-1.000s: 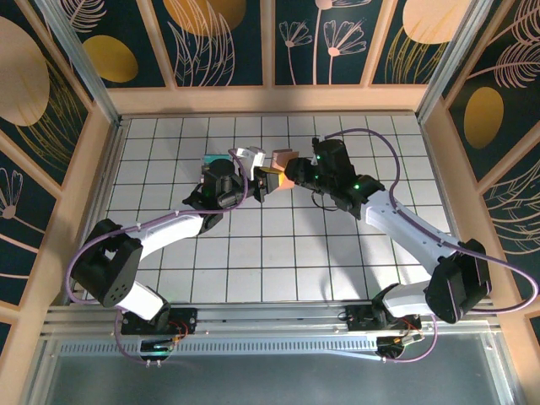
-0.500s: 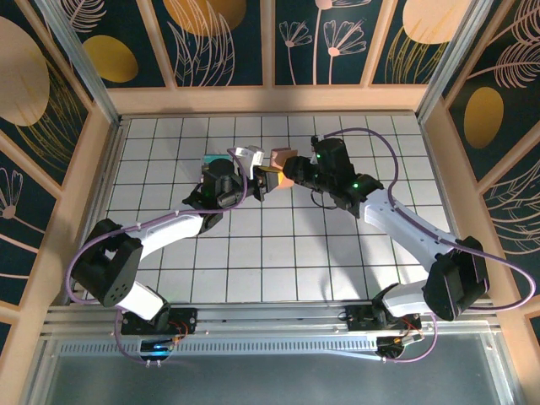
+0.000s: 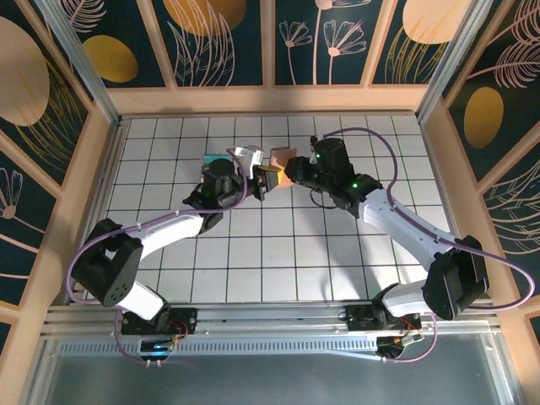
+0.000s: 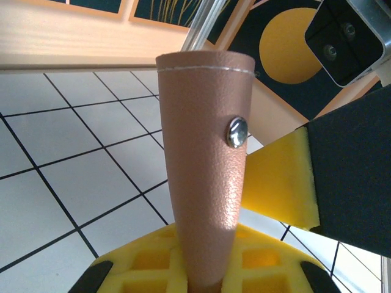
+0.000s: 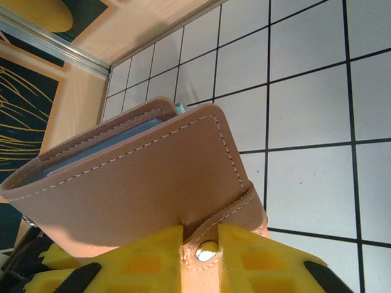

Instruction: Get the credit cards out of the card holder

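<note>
Two arms meet over the middle of the white tiled desk (image 3: pixel 278 253) in the overhead view. Each is stretched forward and bent inward, so the left gripper (image 3: pixel 263 182) and right gripper (image 3: pixel 285 174) sit nose to nose with the pinkish-brown card holder (image 3: pixel 282 158) between them. A teal card (image 3: pixel 213 160) lies flat on the desk just beside the left wrist.

From above I cannot read the grips; the wrist cameras show them. In the left wrist camera the card holder (image 4: pixel 204 183) stands upright and edge-on. Its lower end is pinched between the left gripper's (image 4: pixel 204 271) yellow pads (image 4: pixel 146 271), jaws closed tight on it. A silver snap (image 4: pixel 237 132) faces right, where one yellow pad of the right gripper presses the holder's side.

The right wrist camera shows the holder's broad face (image 5: pixel 140 183), with a grey-blue lining (image 5: pixel 91 152) at its open edge. The snap tab (image 5: pixel 208 247) is caught in the right gripper (image 5: pixel 201 256), whose jaws stand narrow with both pads touching the tab.
</note>
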`<state>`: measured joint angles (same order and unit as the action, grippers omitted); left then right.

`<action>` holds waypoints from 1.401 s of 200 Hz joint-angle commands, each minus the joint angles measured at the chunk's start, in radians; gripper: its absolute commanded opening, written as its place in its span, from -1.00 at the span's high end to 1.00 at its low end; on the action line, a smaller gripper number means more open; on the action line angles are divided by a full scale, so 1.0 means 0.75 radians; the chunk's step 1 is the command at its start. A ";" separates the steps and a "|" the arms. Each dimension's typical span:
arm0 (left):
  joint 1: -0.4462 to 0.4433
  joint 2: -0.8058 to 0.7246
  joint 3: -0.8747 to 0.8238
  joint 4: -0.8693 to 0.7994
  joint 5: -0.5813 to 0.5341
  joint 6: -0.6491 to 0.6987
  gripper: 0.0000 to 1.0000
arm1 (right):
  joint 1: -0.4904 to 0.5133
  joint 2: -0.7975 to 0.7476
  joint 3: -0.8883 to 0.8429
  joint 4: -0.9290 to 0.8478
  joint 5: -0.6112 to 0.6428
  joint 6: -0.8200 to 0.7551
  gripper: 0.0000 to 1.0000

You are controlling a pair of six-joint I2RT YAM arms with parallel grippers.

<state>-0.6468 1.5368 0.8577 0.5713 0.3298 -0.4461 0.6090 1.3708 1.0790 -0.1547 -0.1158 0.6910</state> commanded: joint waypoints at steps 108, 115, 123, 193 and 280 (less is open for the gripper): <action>-0.008 -0.023 0.047 0.081 -0.018 -0.023 1.00 | -0.051 -0.024 -0.031 -0.016 0.001 -0.016 0.95; -0.007 -0.024 0.046 0.079 -0.020 -0.023 1.00 | -0.053 -0.026 -0.029 -0.018 0.001 -0.017 0.97; -0.007 -0.023 0.045 0.076 -0.022 -0.022 1.00 | -0.057 -0.028 -0.026 -0.024 0.004 -0.020 0.97; -0.007 -0.044 0.051 0.028 -0.023 -0.006 1.00 | -0.116 -0.086 -0.036 -0.033 -0.008 -0.121 0.47; -0.007 -0.083 0.078 -0.103 0.040 0.033 1.00 | -0.123 -0.213 -0.179 0.233 -0.187 -0.325 -0.19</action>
<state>-0.6476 1.5166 0.8791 0.4961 0.3149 -0.4454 0.5194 1.2327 0.9600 -0.0570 -0.2070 0.5068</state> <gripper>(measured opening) 0.094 0.596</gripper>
